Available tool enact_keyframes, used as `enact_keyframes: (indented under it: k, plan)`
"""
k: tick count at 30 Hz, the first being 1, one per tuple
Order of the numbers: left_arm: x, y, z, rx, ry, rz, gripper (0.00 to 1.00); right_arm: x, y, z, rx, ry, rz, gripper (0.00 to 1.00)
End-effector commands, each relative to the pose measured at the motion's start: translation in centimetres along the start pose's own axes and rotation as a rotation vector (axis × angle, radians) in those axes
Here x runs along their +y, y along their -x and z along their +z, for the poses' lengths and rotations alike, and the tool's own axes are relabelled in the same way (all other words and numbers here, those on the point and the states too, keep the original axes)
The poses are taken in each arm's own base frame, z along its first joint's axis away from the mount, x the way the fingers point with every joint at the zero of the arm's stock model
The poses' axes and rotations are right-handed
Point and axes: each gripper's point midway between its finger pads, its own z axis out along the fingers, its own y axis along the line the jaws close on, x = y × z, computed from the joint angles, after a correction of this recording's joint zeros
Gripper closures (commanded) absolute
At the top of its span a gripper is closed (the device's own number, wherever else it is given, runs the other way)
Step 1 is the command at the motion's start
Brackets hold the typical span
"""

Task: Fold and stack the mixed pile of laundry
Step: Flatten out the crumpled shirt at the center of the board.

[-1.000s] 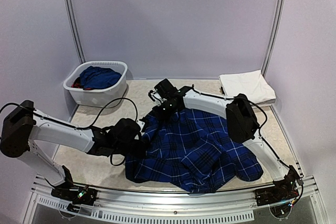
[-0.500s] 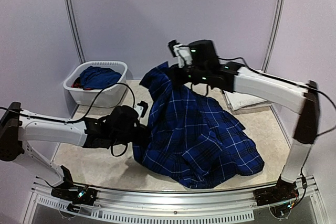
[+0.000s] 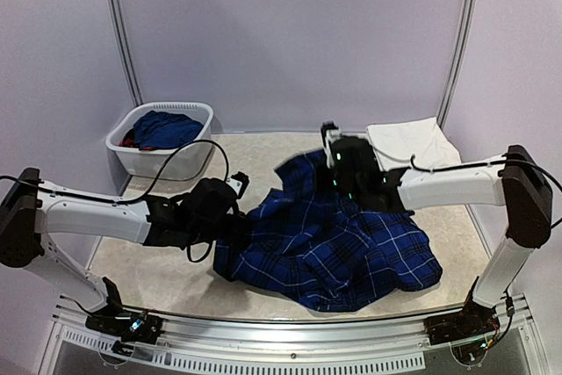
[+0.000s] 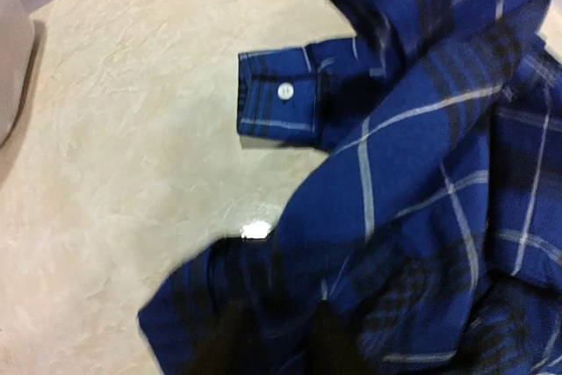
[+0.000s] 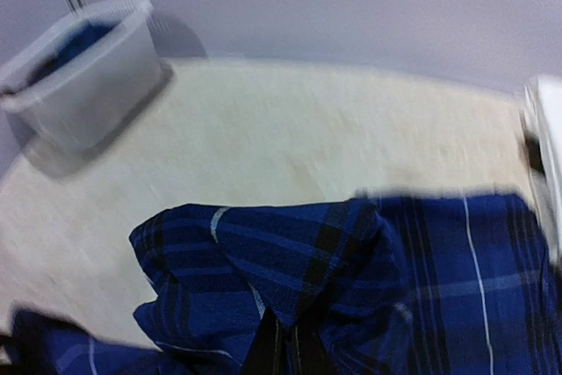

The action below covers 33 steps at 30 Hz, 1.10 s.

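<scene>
Presently, the right tool [image 5: 283, 349] is pinching shut on a raised fold of the large navy cloth shirt with thin white plaid lines [image 5: 290, 252], with its two fingers pressed together and fabric caught between them. That fold is standing up off the beige marbled worktop [image 3: 176, 278] near the middle. The rest of the shirt is lying spread and rumpled toward the near edge.

The left tool [image 4: 281, 344] is sitting low at the shirt's left margin. Its dark fingers [image 4: 235, 340] are showing slightly apart and blurred over the cloth; whether they are gripping anything cannot be told. Just beyond it, a buttoned cuff [image 4: 277, 103] is lying flat on the worktop.

At the far right, a folded white cloth garment [image 3: 413, 142] is resting on the worktop, apart from the shirt. At the far left, an oval white plastic basket [image 3: 167, 160] is holding a solid blue piece [image 3: 167, 127] and a bit of red [image 3: 129, 140].
</scene>
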Motion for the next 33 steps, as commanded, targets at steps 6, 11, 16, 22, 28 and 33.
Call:
enact_keyframes:
  k: [6,11,16,22,28,33]
  plan:
    - [-1.0,3.3,-1.9,-0.058,-0.089,0.042,0.28,1.8,-4.3,-2.2,0.046,0.244,-0.023,0.99]
    - [1.1,6.3,-0.3,-0.050,-0.189,-0.057,0.42,1.0,-6.9,-3.5,0.107,0.273,-0.083,0.98]
    - [-2.2,8.5,1.5,-0.002,-0.352,-0.055,0.48,-0.1,-9.2,-5.2,0.157,0.286,-0.119,0.98]
    - [-5.5,7.0,4.5,0.084,-0.437,-0.039,0.51,-2.6,-13.4,-7.2,0.259,0.188,-0.106,0.94]
    - [-11.3,3.8,6.3,0.160,-0.545,0.035,0.57,-5.5,-14.6,-9.3,0.285,0.083,-0.028,0.77]
    - [-14.0,1.2,7.0,0.198,-0.582,0.063,0.61,-6.6,-14.4,-10.9,0.283,0.068,0.017,0.74]
